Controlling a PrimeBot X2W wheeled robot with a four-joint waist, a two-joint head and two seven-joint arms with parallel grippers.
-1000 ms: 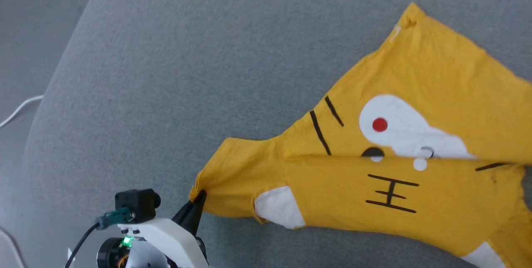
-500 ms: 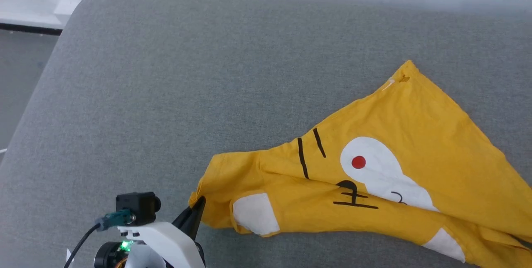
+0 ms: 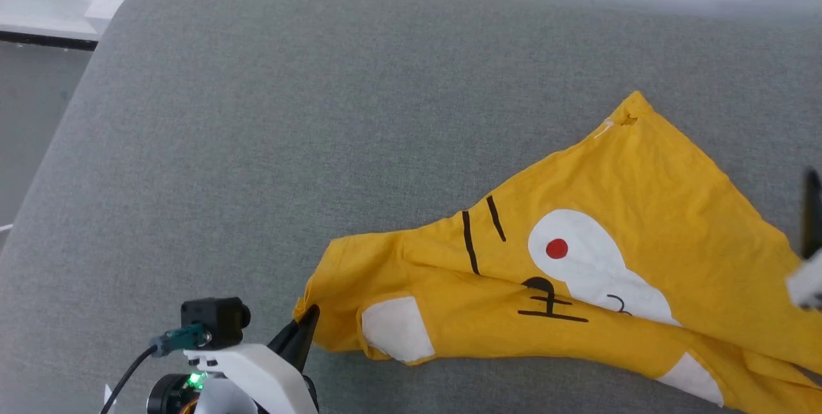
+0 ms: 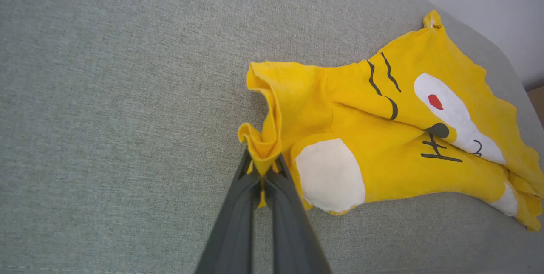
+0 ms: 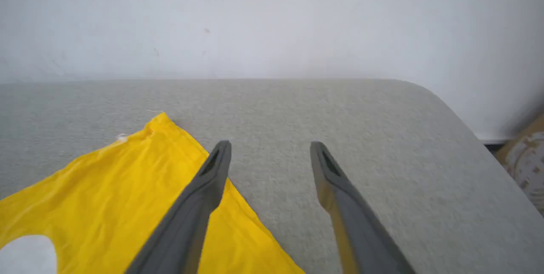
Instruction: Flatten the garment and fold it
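The garment (image 3: 642,208), a bright yellow T-shirt with white patches, a red dot and thin black lines, lies rumpled and partly doubled over at the right of the grey cushion. My left gripper (image 3: 307,319) is shut on a bunched fold at the shirt's left sleeve end. The left wrist view shows the garment (image 4: 382,138) with yellow cloth pinched between the tips of that gripper (image 4: 262,171). My right gripper (image 5: 271,145) is open and holds nothing. It hovers near the right side of the garment (image 5: 127,189). One of its dark fingers (image 3: 813,208) shows at the head view's right edge.
The shirt rests on a wide grey fabric cushion (image 3: 257,144) with rounded corners. A white wall runs behind it and grey floor (image 3: 32,119) lies to the left. A brown patterned object (image 5: 527,159) sits beyond the cushion's right corner.
The head camera tilted up, shifting the whole picture. The shirt's near fold has gone slack and lies more bunched. My right gripper's finger has come into view at the right edge. The left grip is unchanged.
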